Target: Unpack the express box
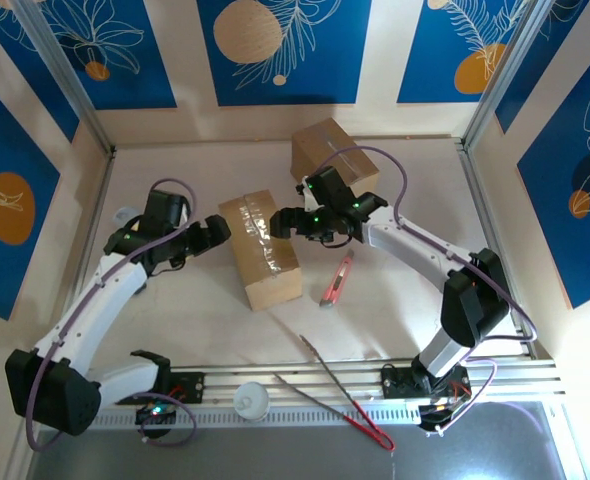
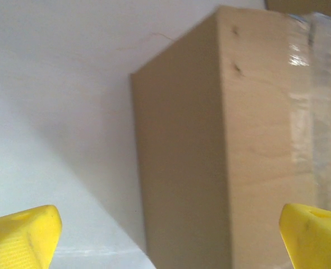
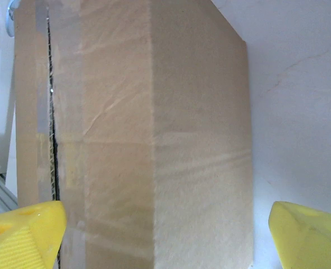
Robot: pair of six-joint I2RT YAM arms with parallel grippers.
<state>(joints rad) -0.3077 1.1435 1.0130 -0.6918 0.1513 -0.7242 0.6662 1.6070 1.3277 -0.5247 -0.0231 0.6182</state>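
A brown cardboard express box (image 1: 260,248) with clear tape along its top lies in the middle of the table. My left gripper (image 1: 215,232) is open at the box's left side near its far end. In the left wrist view the box (image 2: 233,145) rises close ahead of my left gripper (image 2: 171,235), whose yellow fingertips (image 2: 19,238) are spread wide. My right gripper (image 1: 283,222) is open at the box's right side. In the right wrist view the box (image 3: 154,134) stands between the fingertips (image 3: 25,235) of my right gripper (image 3: 165,238). A dark slit (image 3: 52,112) runs along the tape.
A second cardboard box (image 1: 330,150) stands behind, by the back wall. A red box cutter (image 1: 337,280) lies right of the taped box. Long tongs with a red handle end and a white round lid (image 1: 252,402) lie near the front rail. A small white object (image 1: 125,214) sits at the far left.
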